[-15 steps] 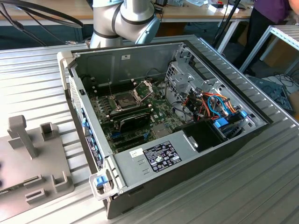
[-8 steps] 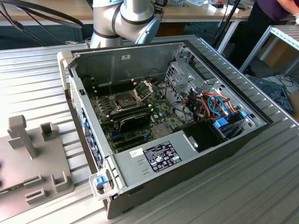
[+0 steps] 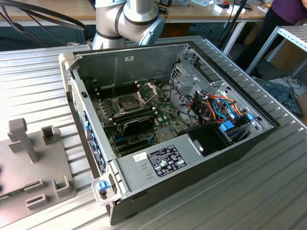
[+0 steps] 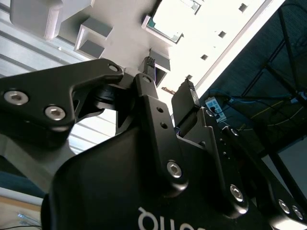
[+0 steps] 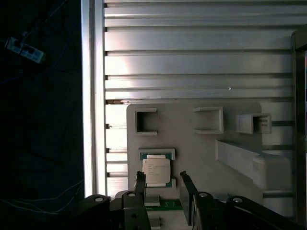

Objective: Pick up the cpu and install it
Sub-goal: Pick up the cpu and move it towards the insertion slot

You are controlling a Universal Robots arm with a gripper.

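Hand: the hand (image 5: pixel 163 188) hangs over the grey fixture plate (image 5: pixel 201 158). Its two black fingers (image 5: pixel 140 184) are moderately parted and nothing is between them.

Cpu: the cpu (image 5: pixel 156 171) lies flat, silvery top up, in a shallow square pocket of the fixture plate. In both wrist views it is near the fingertips and not gripped. In the second wrist view the cpu (image 4: pixel 165 23) lies clear of both fingertips (image 4: pixel 148 63).

Fixture plate: it rests on the ribbed aluminium counter (image 5: pixel 192 62) close to the counter's edge. It carries several raised U-shaped holders and a taller block beside the cpu's pocket. In the exterior view the plate (image 3: pixel 19 191) sits at the exterior view's left, well apart from the socket.

Computer case: the open case (image 3: pixel 120 60) lies on its side on the counter, at the middle of the exterior view.

Motherboard: the green motherboard (image 3: pixel 165 117) lies inside the case.

Socket: the dark square socket (image 3: pixel 127 103) is on the motherboard, its hinged metal frame (image 3: pixel 147 89) swung up and open.

Black module: the black module (image 3: pixel 137 124), an oblong, lies just beside the socket on the board.

Arm: the arm (image 3: pixel 127 19) has its grey base joints behind the case.
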